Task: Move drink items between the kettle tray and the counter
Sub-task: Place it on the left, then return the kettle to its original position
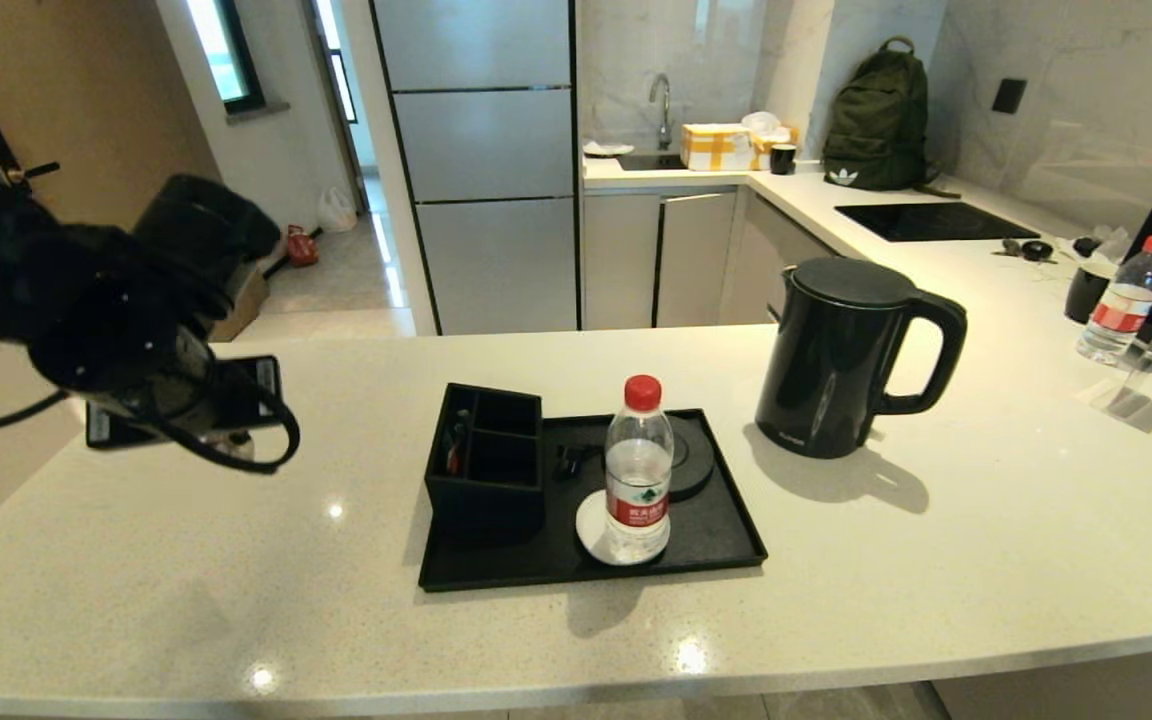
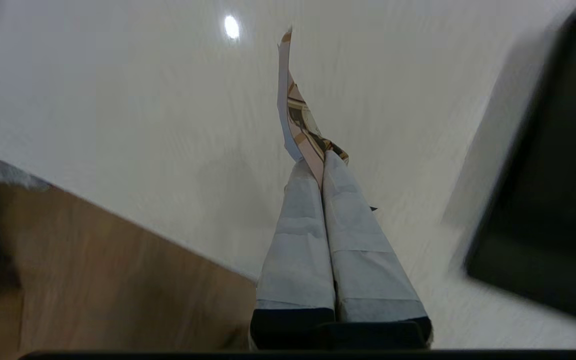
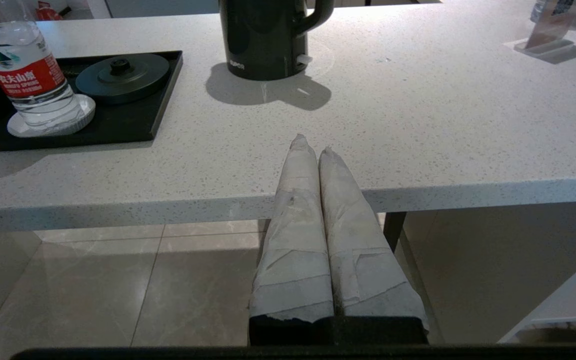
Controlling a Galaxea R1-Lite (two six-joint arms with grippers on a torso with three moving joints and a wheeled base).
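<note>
Two bottles [image 1: 638,470], one kettle [image 1: 851,355], one tray [image 1: 706,535]

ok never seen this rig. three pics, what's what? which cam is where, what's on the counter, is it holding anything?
It is a two-armed robot with a gripper on each arm. The wide picture comes from a camera on its head, looking down at the counter. The other two come from cameras on the wrists, looking along the taped fingers.

On the counter lies the kettle tray, holding a round kettle base, a compartmented box and a water bottle on a white coaster. The kettle stands off the tray, to its right on the counter.

The left gripper, raised over the counter's left part, is shut on a sachet that sticks out past the fingertips. The right gripper is shut and empty, parked low at the counter's near edge.
</note>
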